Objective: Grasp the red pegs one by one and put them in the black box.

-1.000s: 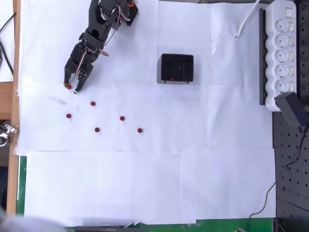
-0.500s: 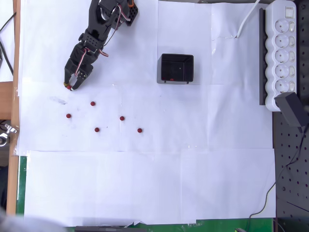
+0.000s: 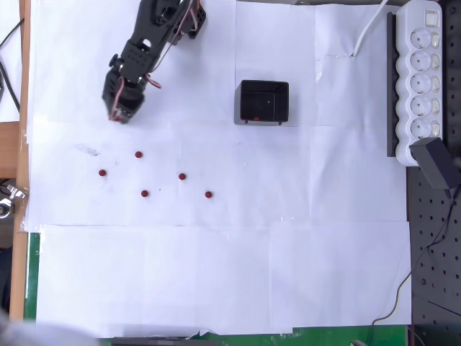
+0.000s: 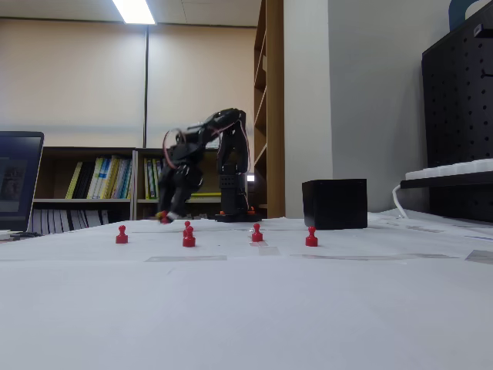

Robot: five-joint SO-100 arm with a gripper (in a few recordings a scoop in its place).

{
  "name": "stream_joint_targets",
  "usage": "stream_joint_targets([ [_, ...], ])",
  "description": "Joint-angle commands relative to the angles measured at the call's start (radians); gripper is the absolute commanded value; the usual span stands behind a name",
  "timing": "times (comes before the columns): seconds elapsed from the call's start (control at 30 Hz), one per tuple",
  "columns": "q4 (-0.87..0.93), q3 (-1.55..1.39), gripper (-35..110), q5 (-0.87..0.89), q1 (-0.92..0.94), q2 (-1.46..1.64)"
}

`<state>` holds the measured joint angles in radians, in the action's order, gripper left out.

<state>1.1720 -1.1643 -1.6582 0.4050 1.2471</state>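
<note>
White paper covers the table. A peg is clamped in the gripper and held clear of the sheet, presumably for carrying to the box. Five pegs are left standing below it, well apart from the box.

Plastic parts on matt white paper

The table is covered with matt white paper sheets, lightly creased at the seams. On them, the black box looks like smooth plastic with a glossy floor; left of it, the red pegs look like shiny plastic and the arm is matt black
</note>
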Motion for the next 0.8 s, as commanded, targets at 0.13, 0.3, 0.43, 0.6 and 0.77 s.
stream_joint_targets([
  [0.13,0.554,-0.482,0,-0.275,-0.377,-0.123],
  [0.3,0.591,-0.635,0,-0.457,-0.707,-0.123],
  [0.43,0.540,-0.658,0,-0.595,-0.959,-0.081],
  [0.6,0.400,-0.634,0,-0.732,-1.154,0.032],
  [0.77,0.199,-0.479,0,-0.767,-1.215,0.120],
])
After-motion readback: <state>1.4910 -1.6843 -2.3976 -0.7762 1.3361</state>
